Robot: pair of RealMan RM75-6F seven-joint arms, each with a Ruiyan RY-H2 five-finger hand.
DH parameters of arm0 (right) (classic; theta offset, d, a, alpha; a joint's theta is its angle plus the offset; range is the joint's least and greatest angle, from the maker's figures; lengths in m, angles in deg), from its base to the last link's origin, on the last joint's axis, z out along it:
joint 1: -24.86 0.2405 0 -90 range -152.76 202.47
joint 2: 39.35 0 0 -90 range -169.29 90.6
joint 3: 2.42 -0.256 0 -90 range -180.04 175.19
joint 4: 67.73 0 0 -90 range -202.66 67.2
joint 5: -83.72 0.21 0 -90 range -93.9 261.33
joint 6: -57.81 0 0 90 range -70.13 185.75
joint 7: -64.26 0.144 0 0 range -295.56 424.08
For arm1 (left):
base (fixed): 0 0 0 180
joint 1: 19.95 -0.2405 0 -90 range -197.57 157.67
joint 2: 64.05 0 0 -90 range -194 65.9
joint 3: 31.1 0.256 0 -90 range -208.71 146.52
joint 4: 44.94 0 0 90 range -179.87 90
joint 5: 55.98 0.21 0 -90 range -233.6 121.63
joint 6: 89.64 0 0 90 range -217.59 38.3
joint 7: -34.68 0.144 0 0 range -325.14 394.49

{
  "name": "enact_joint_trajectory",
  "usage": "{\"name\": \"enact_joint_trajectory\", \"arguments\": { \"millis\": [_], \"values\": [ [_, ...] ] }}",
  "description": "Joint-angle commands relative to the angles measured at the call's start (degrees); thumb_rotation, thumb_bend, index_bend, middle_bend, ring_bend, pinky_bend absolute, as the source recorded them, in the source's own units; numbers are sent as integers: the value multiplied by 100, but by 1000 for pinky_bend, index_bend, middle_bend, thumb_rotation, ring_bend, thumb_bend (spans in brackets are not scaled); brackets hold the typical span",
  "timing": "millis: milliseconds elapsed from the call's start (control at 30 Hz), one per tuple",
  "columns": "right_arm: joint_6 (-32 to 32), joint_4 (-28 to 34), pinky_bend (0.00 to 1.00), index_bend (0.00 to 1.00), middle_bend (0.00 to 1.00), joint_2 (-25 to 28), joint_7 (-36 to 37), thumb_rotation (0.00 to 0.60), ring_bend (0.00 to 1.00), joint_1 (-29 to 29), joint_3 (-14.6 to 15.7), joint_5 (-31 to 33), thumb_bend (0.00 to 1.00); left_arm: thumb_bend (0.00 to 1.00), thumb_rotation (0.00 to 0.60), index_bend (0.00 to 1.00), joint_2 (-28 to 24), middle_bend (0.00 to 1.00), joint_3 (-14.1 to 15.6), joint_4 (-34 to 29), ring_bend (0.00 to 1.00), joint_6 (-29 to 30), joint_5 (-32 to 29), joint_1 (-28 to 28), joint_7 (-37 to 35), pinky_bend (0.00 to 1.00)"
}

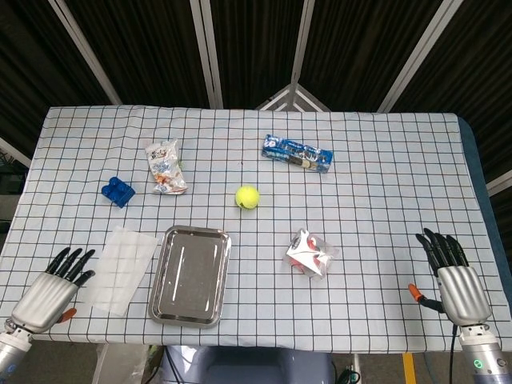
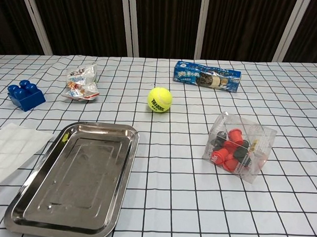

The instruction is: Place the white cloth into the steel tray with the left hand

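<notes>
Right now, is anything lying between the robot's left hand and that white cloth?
No. In the head view the left hand lies just beside the white cloth, with only bare checked tablecloth between them. The chest view doesn't show the hand.

On the checked table there is one white cloth (image 1: 122,267), one steel tray (image 1: 191,275), one yellow tennis ball (image 1: 247,197), one blue toy block (image 1: 118,192), one blue packet of biscuits (image 1: 298,154), one crumpled snack bag (image 1: 166,167) and one clear packet (image 2: 240,147) of red and black caps. Two hands show: the left hand (image 1: 54,288) and the right hand (image 1: 454,283).
</notes>
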Motion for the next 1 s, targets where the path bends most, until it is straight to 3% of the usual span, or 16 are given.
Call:
{"name": "enact_joint_trajectory", "arguments": {
  "millis": [33, 200, 467, 1000],
  "values": [
    [-7, 6, 0, 0, 0, -8, -23, 600, 0, 2, 2, 2, 313, 87, 600, 351, -145, 0, 177, 209, 0, -355, 125, 216, -64, 0],
    [-8, 14, 0, 0, 0, -15, -51, 600, 0, -6, -2, 31, 314, 87, 600, 363, -104, 0, 279, 416, 0, -610, 313, 364, 201, 0],
    [2, 16, 0, 0, 0, -14, -31, 600, 0, -14, -19, 62, 313, 87, 600, 351, 204, 0, 140, 828, 0, -876, 379, 599, 917, 0],
    [-17, 17, 0, 0, 0, -18, -22, 600, 0, -4, -27, 76, 314, 87, 600, 328, 458, 0, 128, 663, 0, -1354, -8, 766, 1031, 0]
  ]
}}
